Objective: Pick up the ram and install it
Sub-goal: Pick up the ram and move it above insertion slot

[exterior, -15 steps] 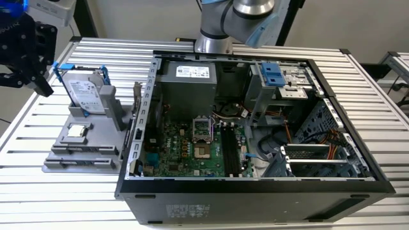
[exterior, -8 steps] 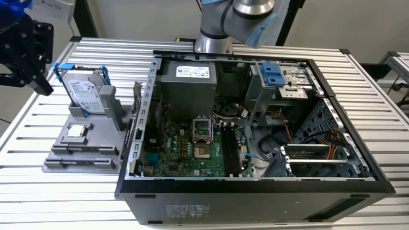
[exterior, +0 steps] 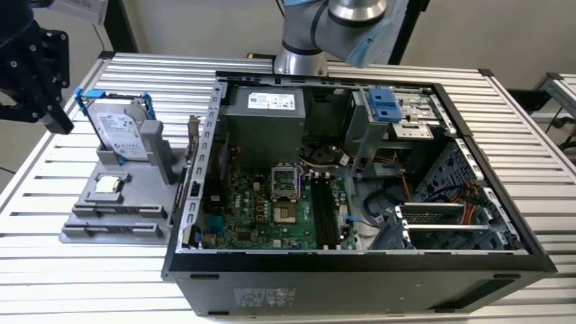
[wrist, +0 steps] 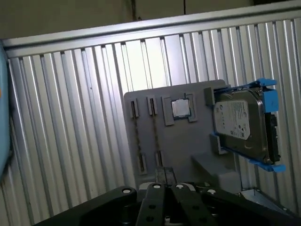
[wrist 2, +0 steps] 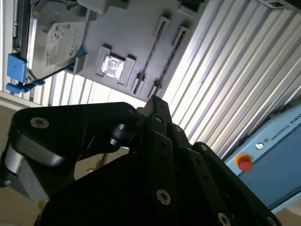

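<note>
My black gripper [exterior: 50,121] hangs above the table at the exterior view's left, over the near side of a grey holder [exterior: 90,233]. Its fingertips meet in both wrist views [wrist 2: 153,100] [wrist: 164,172], shut with nothing between them. The holder [wrist: 188,141] has two narrow slots, each showing a thin dark line [wrist: 137,134] [wrist 2: 150,54] seen edge-on. This may be the ram, but I cannot tell. In the open computer case [exterior: 360,270], long dark memory slots [exterior: 328,209] run along the green motherboard.
A grey hard drive in a blue frame [exterior: 121,128] [wrist: 240,122] stands on the holder, beside a small silver processor chip [exterior: 108,183] [wrist: 180,108]. The ribbed metal table [exterior: 90,283] carries everything. A blue box with a red button [wrist 2: 244,162] sits past the table edge.
</note>
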